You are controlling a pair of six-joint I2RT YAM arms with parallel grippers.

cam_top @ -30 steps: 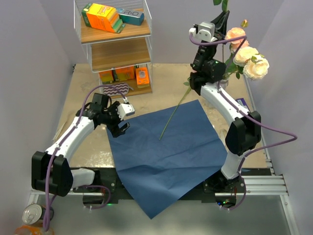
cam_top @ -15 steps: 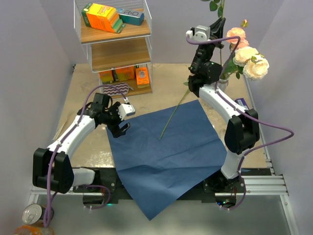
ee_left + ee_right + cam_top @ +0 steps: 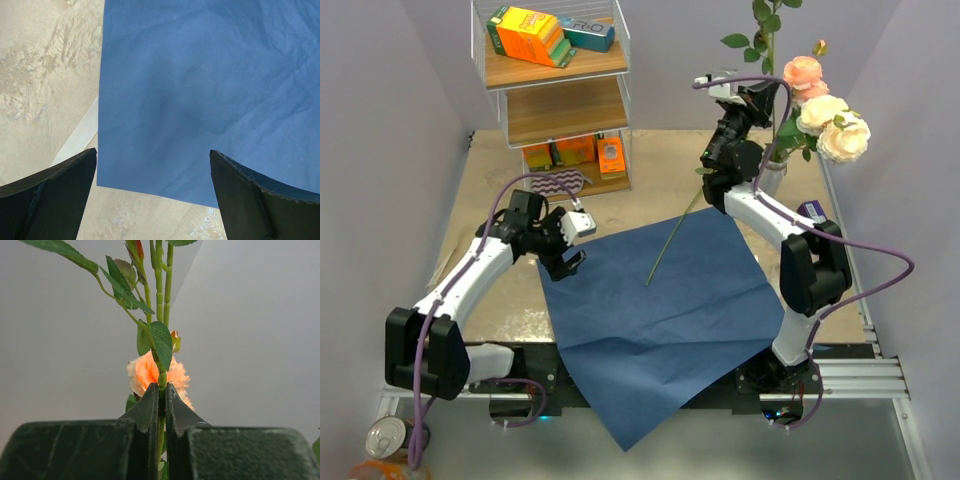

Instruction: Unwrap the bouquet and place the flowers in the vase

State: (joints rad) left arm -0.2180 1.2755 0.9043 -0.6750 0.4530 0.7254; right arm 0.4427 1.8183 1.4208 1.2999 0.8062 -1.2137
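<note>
one flower stem (image 3: 162, 376) pinched upright in the right hand (image 3: 161, 391).

Robot arms: two, left arm (image 3: 470, 280) and right arm (image 3: 770, 212). Blue paper sheet (image 3: 660, 310): one. White vase (image 3: 772, 180): one. Open rose blooms: four, two pink blooms (image 3: 803, 71), upper cream bloom (image 3: 820, 111) and lower cream bloom (image 3: 846, 140). Single green stems: two, leafy stem (image 3: 767, 40) and bare stem (image 3: 672, 232). Wire shelf unit (image 3: 560, 115): one, three tiers. Top-tier boxes: two, orange box (image 3: 528, 33) and teal box (image 3: 588, 32). Tin can (image 3: 388, 437): one.
</note>
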